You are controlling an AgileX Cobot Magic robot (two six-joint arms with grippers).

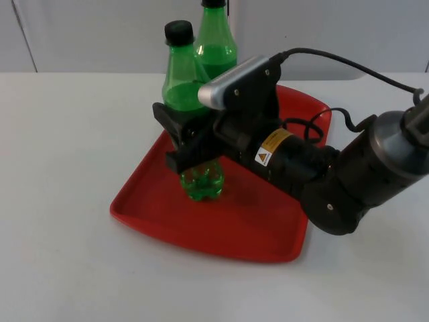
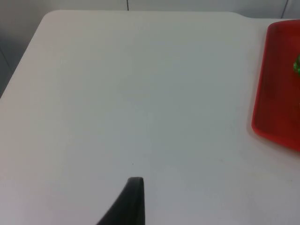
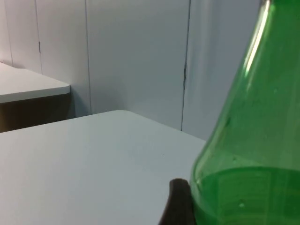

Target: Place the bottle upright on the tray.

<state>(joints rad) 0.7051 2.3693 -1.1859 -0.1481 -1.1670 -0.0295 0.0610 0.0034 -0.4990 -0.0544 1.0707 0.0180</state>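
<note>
Top view, bottle: You had a green bottle with a black cap leaning to the left on the red tray. Its round bottom sat on the tray floor, near the tray's left side.
Top view, right gripper: Your right gripper was wrapped around the middle of that bottle. Its black fingers were clenched on the bottle, one on each side.
Top view, right arm: The right arm reached in across the tray from the right side of the table.
Top view, second bottle: Another green bottle stood just behind the first one. You could not tell if it stood on the tray or on the table behind it.
Top view, table: The tray lay flat on the white table, and the grey wall was behind it.
Left wrist view, left gripper: You saw one black fingertip over bare white table. You could not tell if this gripper was open or closed. This arm waited, well apart from the bottle.
Left wrist view, tray: A piece of the red tray showed, with a tiny bit of green on it.
Right wrist view, bottle: The green bottle was very close up. A black fingertip touched its side.
Right wrist view, room: White table and grey wall panels were behind it.
</note>
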